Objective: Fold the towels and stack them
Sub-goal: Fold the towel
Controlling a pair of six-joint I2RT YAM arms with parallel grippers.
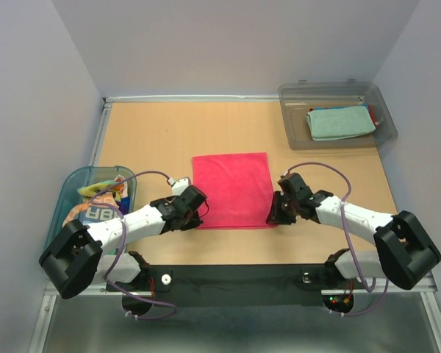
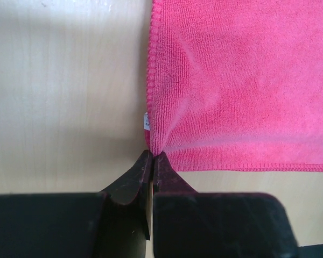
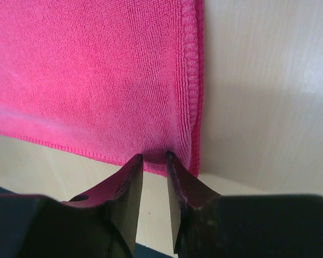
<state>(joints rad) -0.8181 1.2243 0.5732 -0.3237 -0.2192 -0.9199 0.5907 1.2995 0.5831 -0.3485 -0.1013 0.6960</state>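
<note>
A magenta pink towel [image 1: 231, 187] lies flat in the middle of the table. My left gripper [image 1: 201, 214] is shut on its near-left corner, and the cloth [image 2: 242, 80] puckers toward the pinch between the tips [image 2: 152, 156]. My right gripper [image 1: 274, 216] sits at the near-right corner. Its tips [image 3: 154, 157] rest on the towel's [image 3: 97, 70] near edge with a narrow gap between them and no pucker in the cloth. A folded teal towel [image 1: 339, 123] lies in the clear bin. A striped lettered towel [image 1: 99, 214] and a yellow one [image 1: 95, 190] sit in the tub.
The clear grey bin [image 1: 294, 134] stands at the far right corner. The blue-rimmed tub [image 1: 68, 185] sits at the left edge beside my left arm. A raised rail [image 1: 191, 98] borders the far side of the wooden table [image 1: 154, 132].
</note>
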